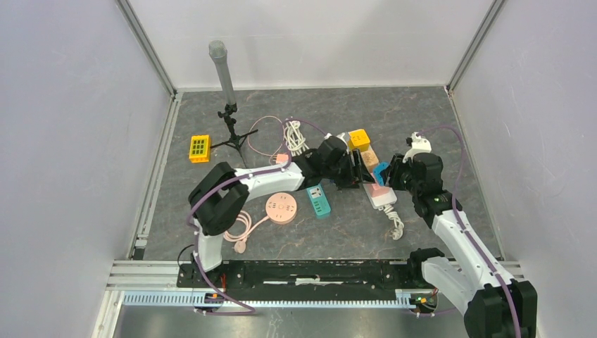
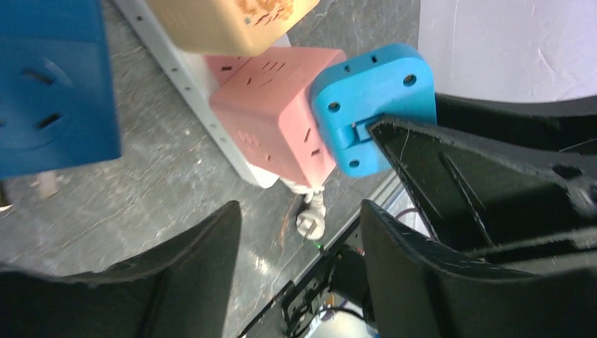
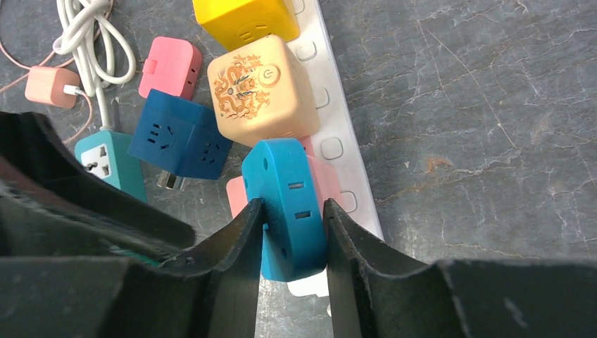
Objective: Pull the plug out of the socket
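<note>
A light-blue plug (image 3: 288, 204) sits against a pink cube socket (image 2: 271, 113) that stands on the white power strip (image 3: 338, 105). My right gripper (image 3: 292, 211) is shut on the light-blue plug, one finger on each flat side. In the top view the plug (image 1: 381, 172) lies between the two grippers. My left gripper (image 2: 299, 239) is open and empty, hovering just left of the pink cube, its fingers (image 2: 204, 267) above bare table. The plug also shows in the left wrist view (image 2: 373, 98), with the right gripper's finger against it.
On the strip stand a yellow cube (image 3: 243, 21) and a beige cube (image 3: 260, 88). A dark-blue cube (image 3: 179, 144) lies beside it, prongs showing. Nearby are a small pink adapter (image 3: 169, 67), a teal adapter (image 3: 109, 162), a round pink socket (image 1: 282, 208), a coiled white cord (image 1: 296, 137) and a tripod (image 1: 229, 116).
</note>
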You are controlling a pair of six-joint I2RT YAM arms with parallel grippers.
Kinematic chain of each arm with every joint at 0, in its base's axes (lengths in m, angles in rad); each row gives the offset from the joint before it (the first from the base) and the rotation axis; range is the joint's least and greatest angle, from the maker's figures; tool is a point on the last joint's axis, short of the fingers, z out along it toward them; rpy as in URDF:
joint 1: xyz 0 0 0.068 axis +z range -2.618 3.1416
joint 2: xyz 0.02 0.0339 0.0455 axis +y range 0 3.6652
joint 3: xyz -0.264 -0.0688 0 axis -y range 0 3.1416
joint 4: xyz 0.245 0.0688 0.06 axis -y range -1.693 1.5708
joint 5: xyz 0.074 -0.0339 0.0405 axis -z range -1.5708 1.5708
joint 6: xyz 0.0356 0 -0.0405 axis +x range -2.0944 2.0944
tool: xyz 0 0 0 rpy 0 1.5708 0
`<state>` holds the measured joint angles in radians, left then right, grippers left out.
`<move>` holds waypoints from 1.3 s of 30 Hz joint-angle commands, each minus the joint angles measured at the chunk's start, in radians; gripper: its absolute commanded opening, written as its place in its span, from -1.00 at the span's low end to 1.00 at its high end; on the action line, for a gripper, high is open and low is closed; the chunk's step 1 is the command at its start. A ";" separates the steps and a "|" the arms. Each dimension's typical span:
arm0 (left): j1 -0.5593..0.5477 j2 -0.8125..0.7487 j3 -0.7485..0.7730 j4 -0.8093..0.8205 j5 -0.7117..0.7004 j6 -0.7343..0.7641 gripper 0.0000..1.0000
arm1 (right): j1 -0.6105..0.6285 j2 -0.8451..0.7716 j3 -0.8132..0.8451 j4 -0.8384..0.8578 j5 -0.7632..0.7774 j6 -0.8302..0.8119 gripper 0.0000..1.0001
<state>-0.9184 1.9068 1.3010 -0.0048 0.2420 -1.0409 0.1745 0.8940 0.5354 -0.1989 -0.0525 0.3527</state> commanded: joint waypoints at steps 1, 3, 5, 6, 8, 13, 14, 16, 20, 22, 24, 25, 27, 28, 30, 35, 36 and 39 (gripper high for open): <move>-0.026 0.074 0.087 0.009 -0.123 -0.056 0.30 | -0.001 0.002 -0.018 0.033 0.011 0.009 -0.61; -0.028 0.100 0.101 0.016 -0.123 -0.063 0.20 | -0.001 -0.002 -0.018 0.039 -0.016 -0.004 -0.66; -0.030 0.128 0.127 0.031 -0.110 -0.051 0.10 | -0.001 -0.009 -0.017 0.049 -0.046 -0.009 -0.76; -0.030 0.141 0.136 0.030 -0.105 -0.048 0.01 | -0.001 -0.009 -0.014 0.049 -0.047 -0.010 -0.82; -0.029 0.155 0.137 0.028 -0.105 -0.047 -0.11 | 0.000 -0.010 -0.001 0.036 -0.040 -0.014 -1.00; -0.029 0.184 0.116 0.014 -0.109 -0.041 -0.31 | 0.000 -0.022 0.022 0.039 -0.054 -0.015 -1.00; -0.030 0.190 0.114 0.009 -0.114 -0.038 -0.35 | -0.002 -0.027 0.025 0.041 -0.059 -0.012 -1.00; -0.030 0.199 0.102 -0.032 -0.143 -0.034 -0.39 | -0.001 -0.039 0.032 0.055 -0.066 -0.009 -1.00; -0.031 0.193 0.063 0.024 -0.141 -0.014 -0.48 | -0.001 -0.091 0.020 0.121 -0.079 -0.035 -1.00; -0.031 0.198 0.069 0.023 -0.136 -0.005 -0.49 | -0.001 -0.108 0.015 0.147 -0.081 -0.056 -1.00; -0.031 0.204 0.075 0.025 -0.132 0.001 -0.52 | -0.001 -0.105 0.021 0.144 -0.075 -0.072 -1.00; -0.031 0.205 0.075 0.025 -0.131 0.001 -0.52 | -0.001 -0.095 0.027 0.137 -0.074 -0.077 -1.00; -0.031 0.207 0.079 0.025 -0.130 0.004 -0.53 | -0.001 -0.085 0.031 0.128 -0.085 -0.082 -1.00; -0.031 0.210 0.081 0.025 -0.128 0.005 -0.54 | -0.002 -0.086 0.029 0.131 -0.088 -0.079 -1.00; -0.031 0.214 0.086 0.024 -0.125 0.005 -0.55 | -0.001 -0.091 0.028 0.135 -0.085 -0.077 -1.00; -0.031 0.222 0.099 0.012 -0.119 0.008 -0.57 | -0.002 -0.092 0.052 0.101 -0.024 -0.078 -1.00; -0.031 0.222 0.098 0.012 -0.118 0.010 -0.57 | -0.001 -0.092 0.057 0.090 -0.006 -0.079 -1.00; -0.031 0.222 0.098 0.015 -0.114 0.013 -0.58 | -0.001 -0.097 0.080 0.051 0.109 -0.084 -1.00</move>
<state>-0.9512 2.0659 1.4033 0.0910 0.1879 -1.0775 0.1745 0.8162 0.5430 -0.1459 -0.0803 0.2867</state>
